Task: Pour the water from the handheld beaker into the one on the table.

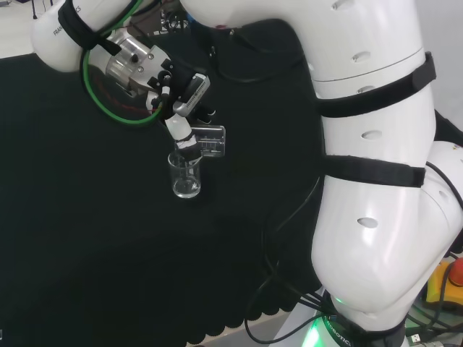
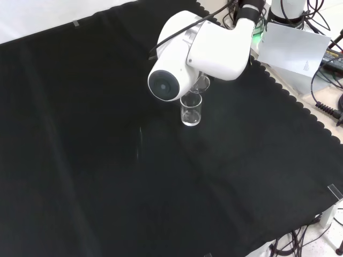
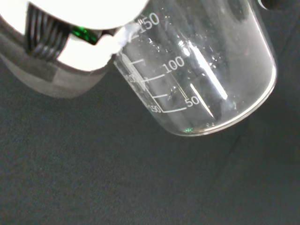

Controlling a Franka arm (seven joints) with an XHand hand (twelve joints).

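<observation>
tilted beaker over standing beaker on black cloth

black cloth (image 2: 80, 160) covers the worktop, its scalloped edge showing at the near side in the head view; on it, upright, stands a clear glass beaker (image 1: 186, 176), taken here as the landmark; in the front view the same standing beaker (image 2: 191, 110) sits just below the arm's big white link (image 2: 206, 51) with its round grey cap (image 2: 162, 84); above the standing beaker in the head view hangs the hand (image 1: 181, 90), black and white, with a green cable (image 1: 108, 108) looping beside it; its fingers (image 1: 179, 130) are curled round a second beaker, the handheld beaker (image 1: 210, 141), which lies tipped well over, close above and just to the right of the standing beaker's rim; in the front view a bit of the handheld beaker (image 2: 201, 83) shows just above the standing beaker's mouth, under the white link; the wrist view shows the handheld beaker (image 3: 206, 79) close, tilted, with printed graduation marks on its wall and small droplets clinging inside; how much water either vessel holds cannot be told.
</observation>
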